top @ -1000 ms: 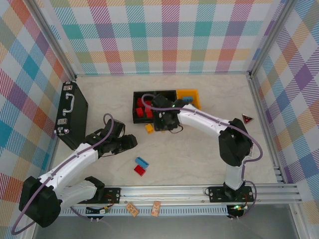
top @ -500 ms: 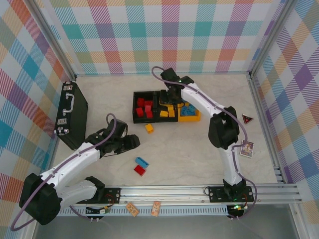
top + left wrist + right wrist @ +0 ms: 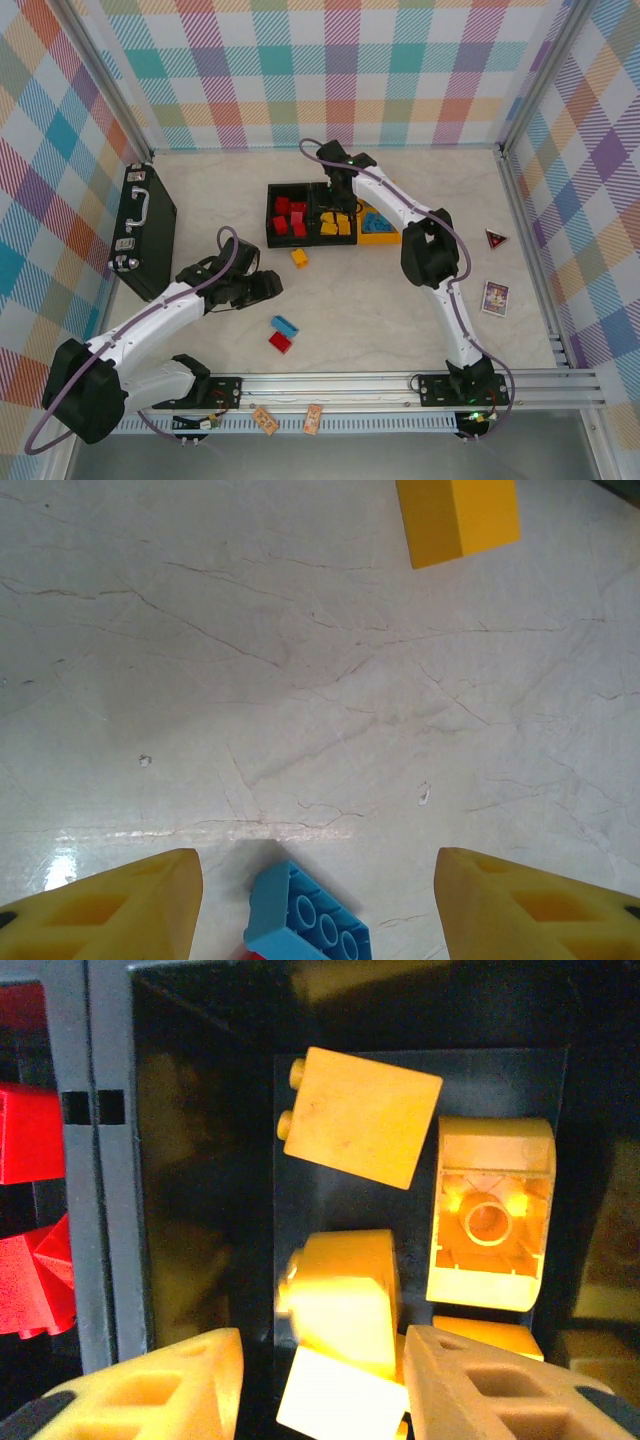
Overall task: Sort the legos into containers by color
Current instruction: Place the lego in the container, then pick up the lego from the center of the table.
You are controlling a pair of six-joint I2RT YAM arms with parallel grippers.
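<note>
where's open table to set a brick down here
Bare tabletop lies between the blue lego and the right arm, and between the briefcase and the bins. Crowded: the bins.

No writing can be read; the small card (image 3: 495, 297) and orange tags (image 3: 265, 420) are too blurred

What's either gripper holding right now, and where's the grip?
Nothing. The left gripper is open near a blue lego; the right gripper is open over yellow legos in the middle bin.
</note>
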